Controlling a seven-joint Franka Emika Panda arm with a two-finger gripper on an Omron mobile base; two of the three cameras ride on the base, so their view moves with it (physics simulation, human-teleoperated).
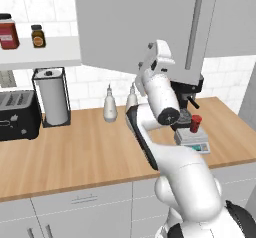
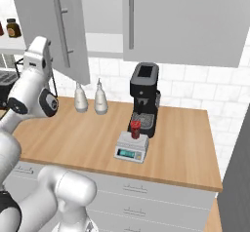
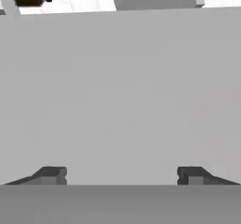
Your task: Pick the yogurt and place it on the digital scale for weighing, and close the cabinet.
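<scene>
Matt grey cabinet (image 2: 63, 36) door, wood-grain counter (image 1: 90, 152), glossy white-tiled wall (image 2: 190, 87).

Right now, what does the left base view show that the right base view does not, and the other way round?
Left base view alone: the paper towel roll in its stand.

Right base view alone: the handle of the closed right-hand cabinet door.

Both: the yogurt standing on the digital scale, the black coffee machine, two white bottles, and the open cabinet door.

Yogurt (image 2: 135, 128) on scale (image 2: 131, 147), before coffee machine (image 2: 144, 98); two bottles (image 2: 91, 98) left, under open cabinet door (image 2: 51, 29).
</scene>
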